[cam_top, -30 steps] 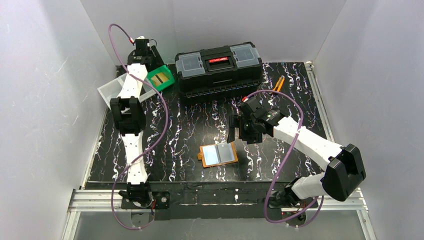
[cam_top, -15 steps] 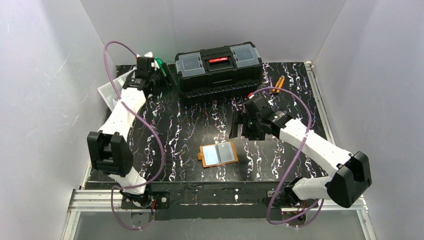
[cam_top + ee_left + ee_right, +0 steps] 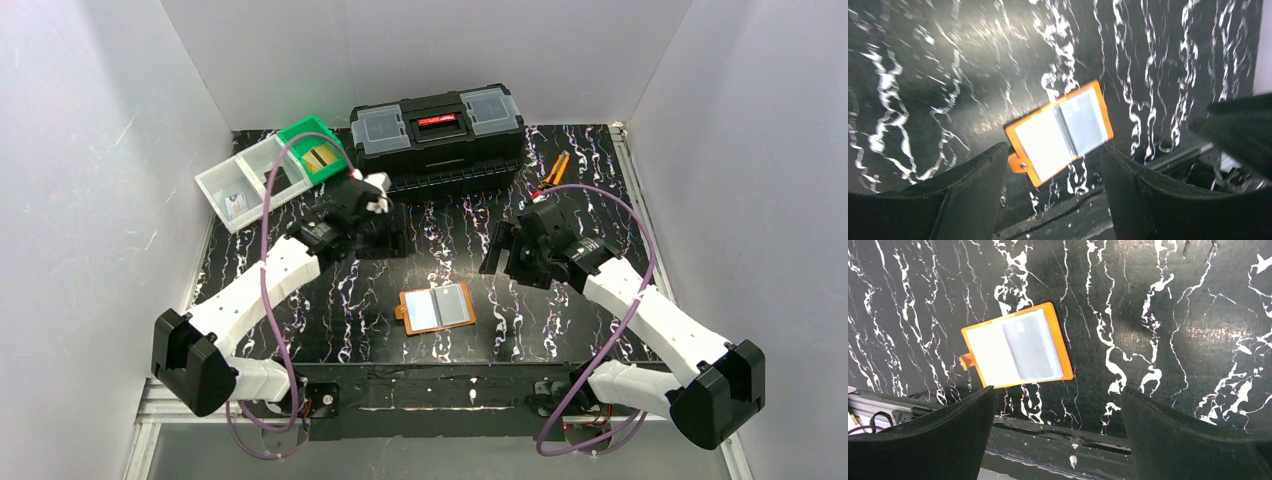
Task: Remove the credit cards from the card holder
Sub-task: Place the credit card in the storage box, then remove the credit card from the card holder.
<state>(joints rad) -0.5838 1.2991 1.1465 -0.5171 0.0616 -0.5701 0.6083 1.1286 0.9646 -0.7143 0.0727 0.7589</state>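
**Both tools open, holder waiting low centre**

The holder [image 3: 436,308] lies open and flat on the surface [image 3: 330,290], low centre of the top view. A grey card [image 3: 1028,354] shows in its right pocket. The left tool [image 3: 385,235] and right tool [image 3: 503,262] hover above it, jaws spread, empty. My judgement: one tool should pin the orange edge while the other pinches the card at the pocket mouth and slides it out. The toolbox [image 3: 437,135], pliers [image 3: 556,167] and bins [image 3: 262,175] sit along the top, well apart; nothing blocks the approach.
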